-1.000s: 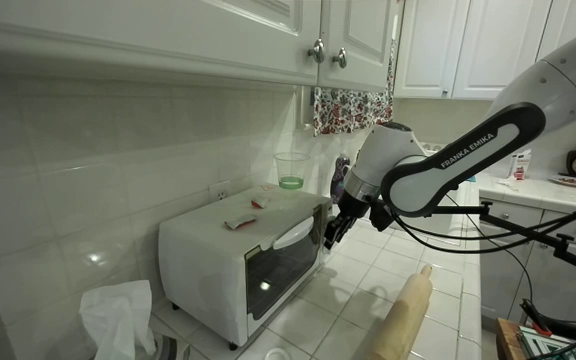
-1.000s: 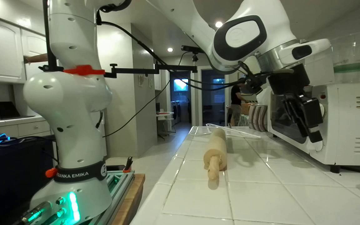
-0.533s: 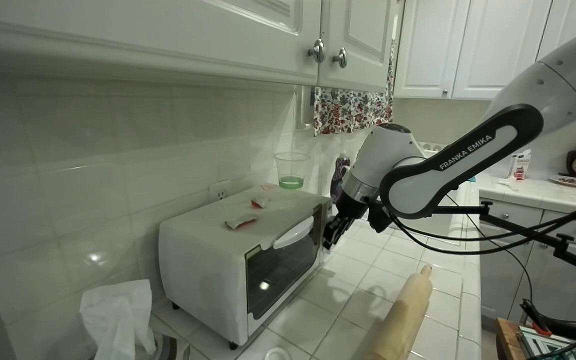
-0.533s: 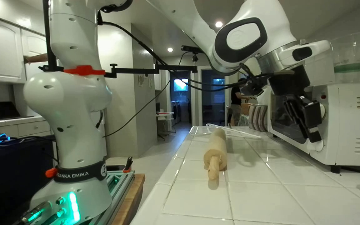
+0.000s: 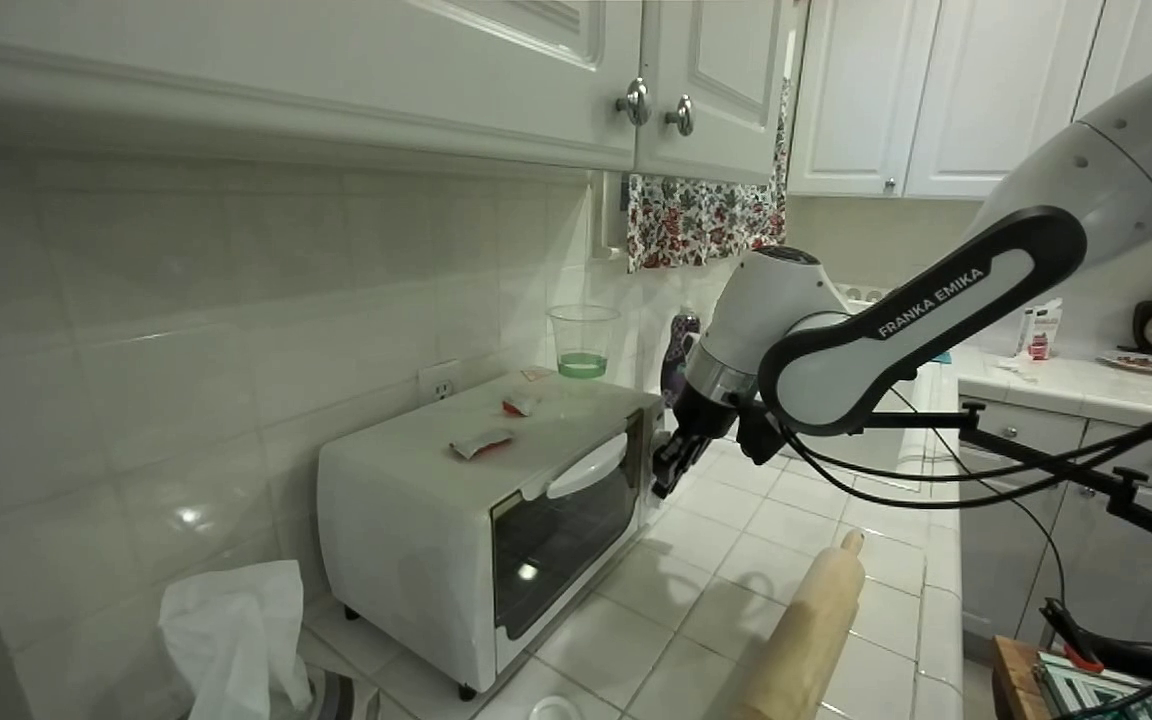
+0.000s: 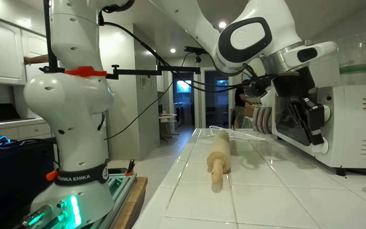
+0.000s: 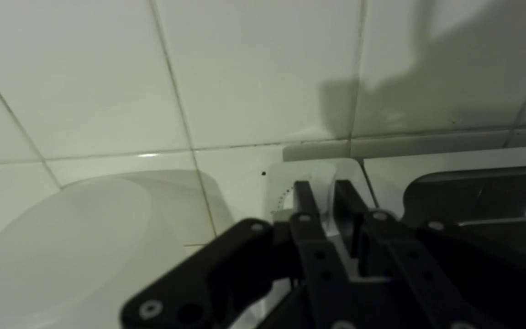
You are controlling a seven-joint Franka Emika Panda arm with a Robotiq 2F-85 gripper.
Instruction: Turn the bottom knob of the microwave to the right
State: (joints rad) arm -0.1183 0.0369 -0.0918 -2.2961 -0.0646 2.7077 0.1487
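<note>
Wrist view first: how do the fingers (image 7: 349, 197) stand?

– A narrow gap apart. Something white shows between the tips, and there are dial dots (image 7: 282, 197) just left of them. Whether they have hold of anything, I cannot tell.

– And the bottom knob (image 6: 322, 148)?

– Low on the control panel (image 6: 329, 130) of the white toaster oven (image 5: 416, 520), right of the glass door (image 6: 283, 117) in an exterior view. A black tip overlaps its upper left there; contact is unclear.

– What worries you?

– Slipping, mostly. The fingers reach down at a slant, so a turn to the right could swing off the knob's axis, and the tips might skid round it.

– The upper knob (image 6: 327, 113)?

– It is partly hidden behind the fingers in that same view. Rolling them could nudge it and change the wrong setting.

– Would the oven hold?

– Perhaps not. It stands on short black feet (image 6: 340, 172) on a glossy tiled tabletop (image 6: 265, 203); a hard sideways pull might slide it, perhaps towards the white round vessel (image 7: 85, 246) at left in the wrist view.
</note>
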